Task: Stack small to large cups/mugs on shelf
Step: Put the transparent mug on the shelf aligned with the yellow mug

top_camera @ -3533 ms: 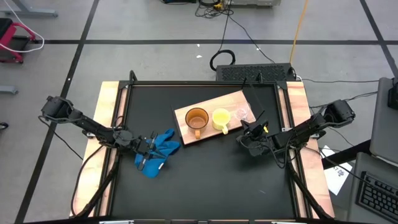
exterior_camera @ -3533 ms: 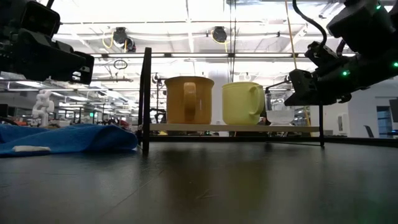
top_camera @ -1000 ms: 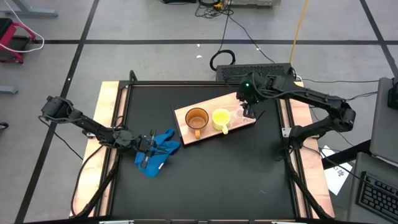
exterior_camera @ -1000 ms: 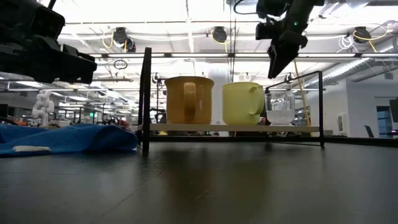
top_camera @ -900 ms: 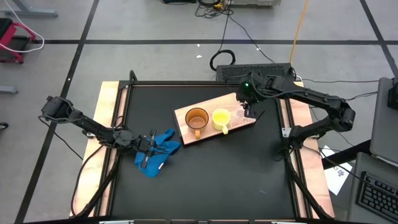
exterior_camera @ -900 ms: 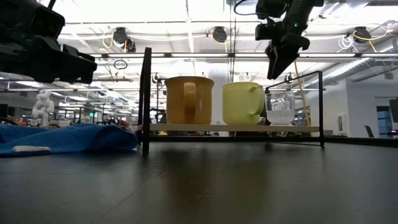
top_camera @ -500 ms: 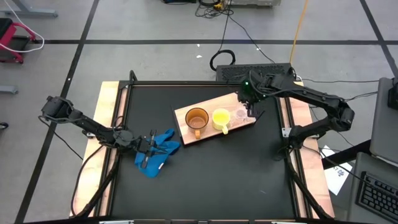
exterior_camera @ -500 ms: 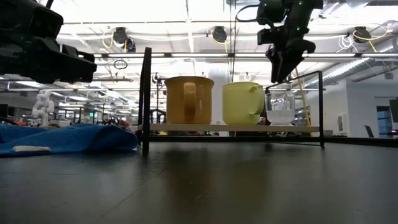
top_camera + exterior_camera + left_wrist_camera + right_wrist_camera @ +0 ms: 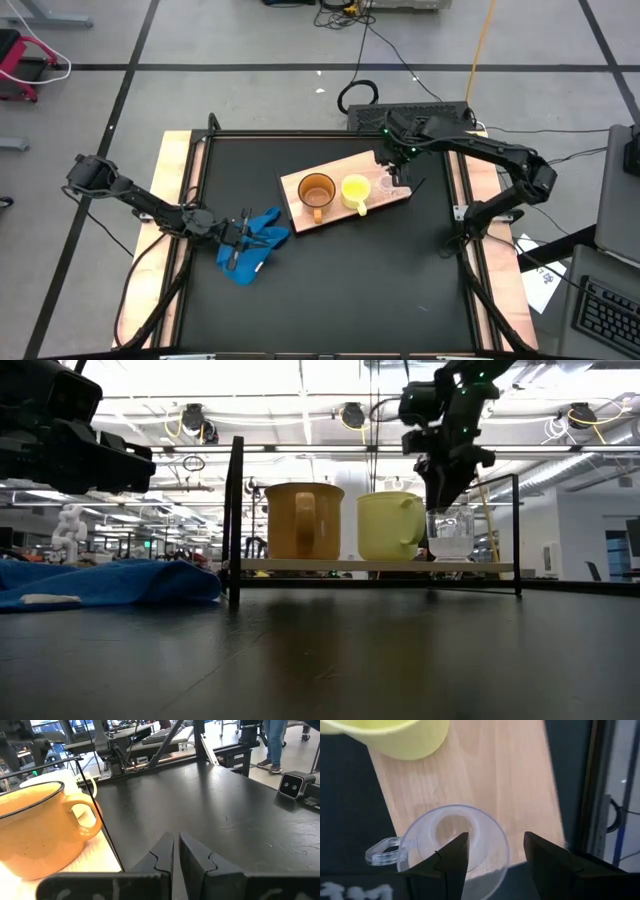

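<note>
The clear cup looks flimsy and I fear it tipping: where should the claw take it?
Probably the clear cup by its rim, from above: it stands upright, mouth open, on the board. The right claw hangs open over it, one finger inside the rim.

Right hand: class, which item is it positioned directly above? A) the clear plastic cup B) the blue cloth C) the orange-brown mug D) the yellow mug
A: in the right wrist view the open right hand frames the clear plastic cup on the board; the low view shows it just above that cup.
</note>
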Motion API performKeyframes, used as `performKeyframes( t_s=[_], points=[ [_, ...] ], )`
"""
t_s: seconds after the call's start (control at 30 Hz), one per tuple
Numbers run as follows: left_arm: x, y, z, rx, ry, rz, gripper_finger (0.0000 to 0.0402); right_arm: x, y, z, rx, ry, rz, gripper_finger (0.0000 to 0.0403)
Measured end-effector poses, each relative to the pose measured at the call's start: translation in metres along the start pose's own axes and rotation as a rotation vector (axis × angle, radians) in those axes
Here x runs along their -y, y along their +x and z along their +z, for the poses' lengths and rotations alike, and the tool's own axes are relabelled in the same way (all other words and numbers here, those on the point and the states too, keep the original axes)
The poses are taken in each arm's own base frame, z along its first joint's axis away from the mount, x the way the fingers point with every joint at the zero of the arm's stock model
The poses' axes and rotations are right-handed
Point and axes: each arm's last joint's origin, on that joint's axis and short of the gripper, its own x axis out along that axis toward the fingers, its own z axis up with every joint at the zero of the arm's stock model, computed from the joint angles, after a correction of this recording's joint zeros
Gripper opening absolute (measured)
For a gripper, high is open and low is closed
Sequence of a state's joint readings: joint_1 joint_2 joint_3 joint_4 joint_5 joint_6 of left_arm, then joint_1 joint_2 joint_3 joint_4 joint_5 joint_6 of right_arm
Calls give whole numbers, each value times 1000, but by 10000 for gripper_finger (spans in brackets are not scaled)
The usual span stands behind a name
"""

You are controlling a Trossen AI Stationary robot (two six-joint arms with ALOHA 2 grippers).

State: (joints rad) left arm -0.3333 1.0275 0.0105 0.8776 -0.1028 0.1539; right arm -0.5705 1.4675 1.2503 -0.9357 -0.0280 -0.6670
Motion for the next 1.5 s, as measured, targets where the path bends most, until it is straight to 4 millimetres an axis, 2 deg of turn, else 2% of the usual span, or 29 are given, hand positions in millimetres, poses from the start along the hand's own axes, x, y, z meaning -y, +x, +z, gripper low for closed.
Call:
performKeyframes(
  t_s=[0.2, 0.53, 1.13, 1.33, 1.5],
  points=[
    [0, 0, 0, -1, 2, 1, 31, 3, 11, 0, -39, 4, 28, 183],
    [0, 0, -1, -9, 3, -1, 31, 7, 12, -3, -43, 21, 25, 177],
    [0, 0, -1, -14, 2, -1, 31, 9, 21, -1, -52, -28, 42, 9],
    [0, 0, -1, -14, 0, -1, 31, 9, 21, -1, -47, -43, 33, 3],
    [0, 0, -1, -14, -5, -1, 31, 5, 21, 3, -42, -128, 33, 2]
  ],
)
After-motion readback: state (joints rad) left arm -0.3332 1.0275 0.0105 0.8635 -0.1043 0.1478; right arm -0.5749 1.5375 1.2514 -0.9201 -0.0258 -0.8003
